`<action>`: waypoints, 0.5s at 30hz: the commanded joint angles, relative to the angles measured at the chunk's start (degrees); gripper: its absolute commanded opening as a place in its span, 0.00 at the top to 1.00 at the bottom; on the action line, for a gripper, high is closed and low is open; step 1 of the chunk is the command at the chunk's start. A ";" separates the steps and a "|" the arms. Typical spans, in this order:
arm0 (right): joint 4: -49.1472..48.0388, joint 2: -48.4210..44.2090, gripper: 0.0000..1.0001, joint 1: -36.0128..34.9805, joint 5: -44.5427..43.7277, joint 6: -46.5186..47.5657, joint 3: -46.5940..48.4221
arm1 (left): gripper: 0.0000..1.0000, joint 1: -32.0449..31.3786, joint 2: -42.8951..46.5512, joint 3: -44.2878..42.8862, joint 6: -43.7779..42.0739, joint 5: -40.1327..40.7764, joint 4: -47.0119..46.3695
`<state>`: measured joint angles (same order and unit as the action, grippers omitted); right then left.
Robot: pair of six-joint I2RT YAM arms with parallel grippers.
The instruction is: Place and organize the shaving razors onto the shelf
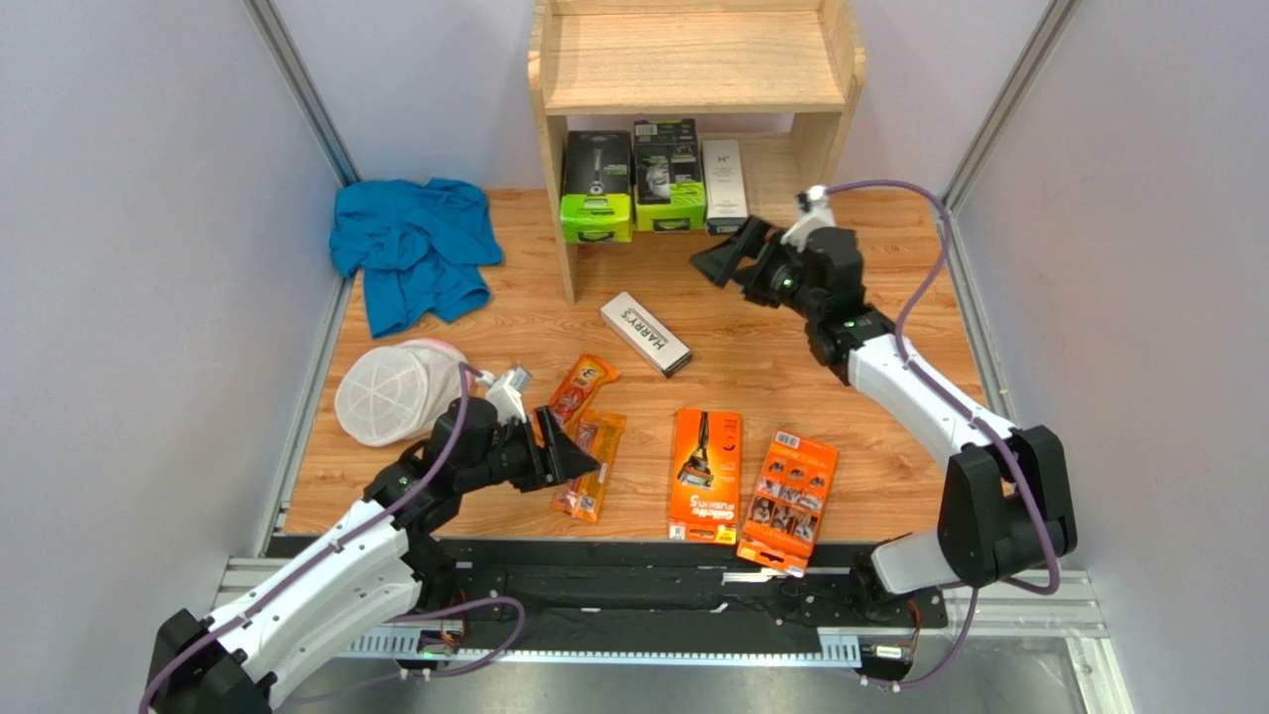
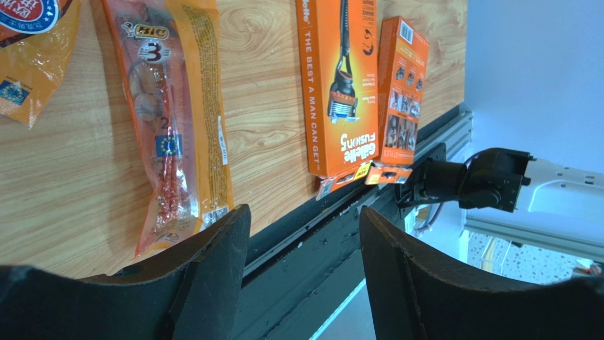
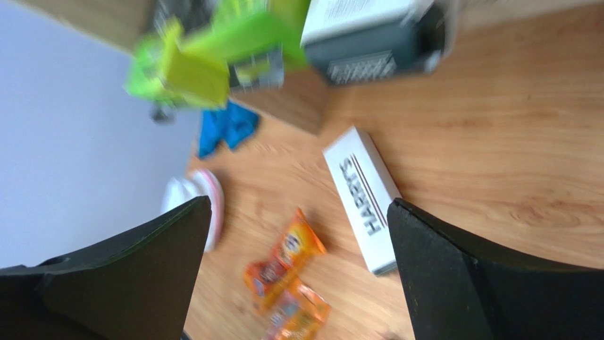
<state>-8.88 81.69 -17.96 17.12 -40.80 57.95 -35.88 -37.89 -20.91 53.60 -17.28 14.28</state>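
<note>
- The right gripper (image 1: 726,253) hangs by the shelf (image 1: 693,67), at its lower tier, jaws spread wide and empty.
- The HARRY'S box (image 1: 645,332) lies flat on the table (image 1: 872,424), just to that gripper's left and nearer the bases. Its long axis runs diagonally, and this gripper looks the nearer.
- The left gripper (image 1: 557,442), jaws apart and empty, hovers by an orange blister pack (image 1: 596,484).

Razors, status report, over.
Left gripper open, over BIC pack. Right gripper open, empty, near shelf. HARRY'S box on table. Cloth beside shelf, not blocking.
</note>
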 commanded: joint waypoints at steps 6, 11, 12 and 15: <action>5.73 2.24 0.00 -9.64 -16.33 11.53 -7.93 | 0.32 5.89 -1.05 -3.26 0.54 -6.01 -1.10; 3.09 6.63 0.00 -11.66 -22.56 8.37 -9.88 | 0.32 11.26 -1.13 -3.44 1.59 -14.09 -4.78; 2.91 8.81 0.00 -12.10 -23.18 8.19 -9.36 | 0.32 12.83 -1.05 -3.35 2.29 -15.23 -5.57; 1.86 11.73 0.00 -13.50 -24.86 7.49 -8.12 | 0.32 14.51 -1.22 -3.09 2.91 -17.96 -7.25</action>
<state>-2.37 90.48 -29.32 -2.07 -32.12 47.92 -23.66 -39.03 -22.15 54.89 -28.73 11.57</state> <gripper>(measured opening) 0.998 0.677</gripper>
